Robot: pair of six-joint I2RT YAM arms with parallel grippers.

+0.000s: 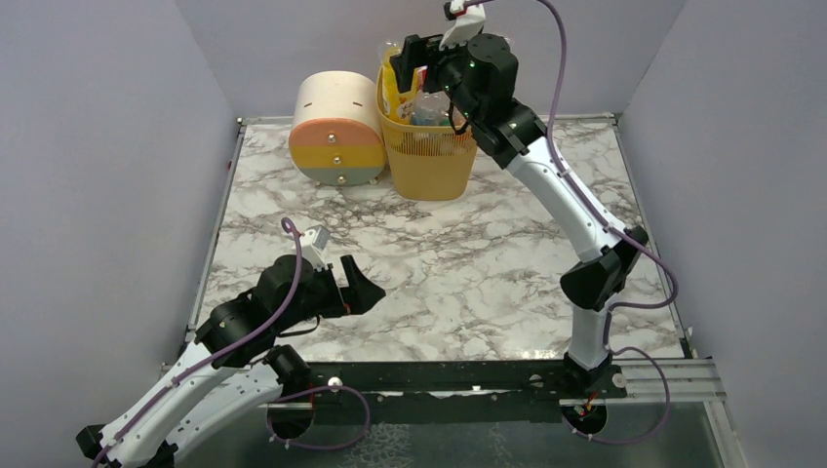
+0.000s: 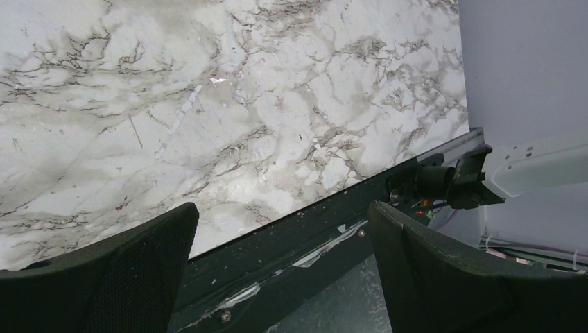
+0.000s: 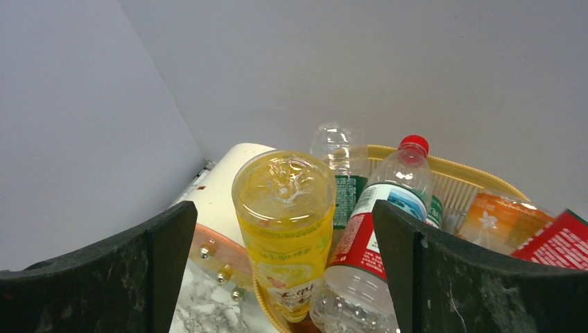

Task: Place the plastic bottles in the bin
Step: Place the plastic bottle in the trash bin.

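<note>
At seven o'clock on the table (image 1: 468,263), the left gripper (image 1: 351,283) hangs spread wide and empty. Farther off, at twelve o'clock, the right gripper (image 3: 281,229) hovers over the bin (image 3: 485,177), fingers parted, holding nothing. The yellow bottle (image 3: 286,222) stands tall against the rim, and a nudge from those fingers could tip it out. I count at least five bottles inside: that one, the red-capped bottle (image 3: 388,208), the green-labelled bottle (image 3: 340,159), the orange bottle (image 3: 492,218) and another with a red label.

The left arm (image 1: 185,402) and the right arm (image 1: 571,200) are white tubes with fat black joints. A thin purple cable (image 1: 562,49) runs along each one. The left hand (image 1: 363,285) and the right hand (image 1: 417,60) are black, with two wide fingers (image 3: 104,277) each.
</note>
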